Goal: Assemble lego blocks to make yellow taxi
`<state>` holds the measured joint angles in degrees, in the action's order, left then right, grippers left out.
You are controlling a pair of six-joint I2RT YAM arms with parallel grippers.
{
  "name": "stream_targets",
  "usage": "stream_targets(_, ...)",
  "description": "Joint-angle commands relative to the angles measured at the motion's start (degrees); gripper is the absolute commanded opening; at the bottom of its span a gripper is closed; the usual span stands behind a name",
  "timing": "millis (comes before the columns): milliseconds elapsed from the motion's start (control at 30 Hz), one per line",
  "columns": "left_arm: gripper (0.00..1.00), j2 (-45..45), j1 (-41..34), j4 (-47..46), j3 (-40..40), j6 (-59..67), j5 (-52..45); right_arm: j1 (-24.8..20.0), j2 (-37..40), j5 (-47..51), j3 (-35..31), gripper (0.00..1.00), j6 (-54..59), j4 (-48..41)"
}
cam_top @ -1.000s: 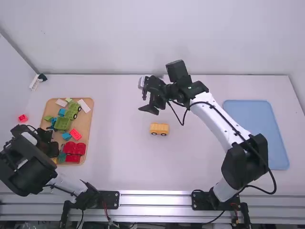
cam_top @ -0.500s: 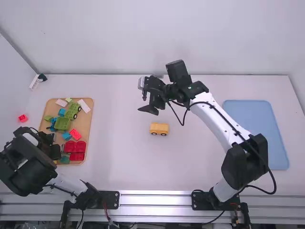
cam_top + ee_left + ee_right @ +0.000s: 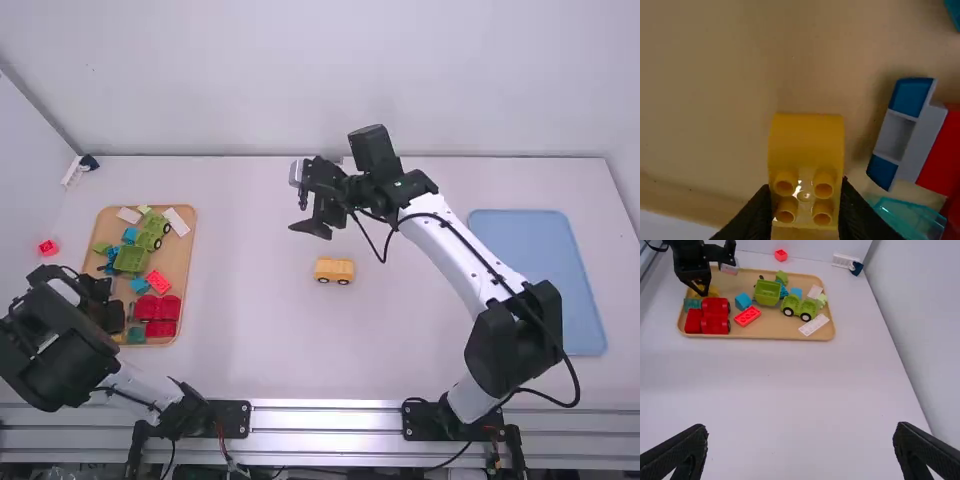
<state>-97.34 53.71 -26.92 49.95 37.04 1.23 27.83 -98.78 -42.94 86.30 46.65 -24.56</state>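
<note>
The yellow wheeled block (image 3: 334, 270) stands alone on the table's middle. Over the near-left corner of the wooden tray (image 3: 187, 250) is my left gripper (image 3: 116, 326). A yellow block (image 3: 806, 140) with studs is between the fingers of my left gripper (image 3: 806, 207), which is shut on it; whether its underside touches the tray I cannot tell. Beyond the wheeled block, nearer the back wall, my right gripper (image 3: 318, 230) hangs above the table. Its fingers stand wide apart with nothing between them, as my right gripper (image 3: 801, 432) shows in its wrist view.
On the tray are red wheeled pieces (image 3: 715, 315), a green wheeled piece (image 3: 800, 307), a green bin piece (image 3: 767, 292), a blue-and-white piece (image 3: 910, 132) and a teal block (image 3: 912, 220). One red block (image 3: 48, 247) lies left of the tray. A blue tray (image 3: 540, 280) lies at right.
My left gripper has shifted slightly at the tray's near-left corner, and the teal block beside it is a little more exposed. My right gripper and the wheeled block have stayed practically in place.
</note>
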Motion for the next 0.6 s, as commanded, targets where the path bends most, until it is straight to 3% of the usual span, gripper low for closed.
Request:
stream_targets(0,0.33,-0.4,-0.1,0.1,-1.4,1.3,-2.3,-0.2,-0.2,-0.7,1.9,0.99,-0.1,0.1)
stream_targets(133,0.49,-0.4,-0.1,0.6,-1.1,1.3,-2.3,0.1,-0.2,-0.6,1.9,0.99,-0.2,0.1)
stream_targets(233,0.49,-0.4,-0.1,0.7,-1.1,0.2,-1.6,0.4,-0.2,-0.3,1.9,0.99,-0.3,0.0)
stream_targets(333,0.41,-0.4,0.0,1.1,-1.2,-0.8,-0.3,0.2,-0.2,-0.1,1.9,0.99,-0.3,0.0)
stream_targets(567,0.48,-0.4,-0.1,5.0,-3.4,-0.1,-2.8,0.2,-0.2,-0.1,1.9,0.99,-0.3,-0.4)
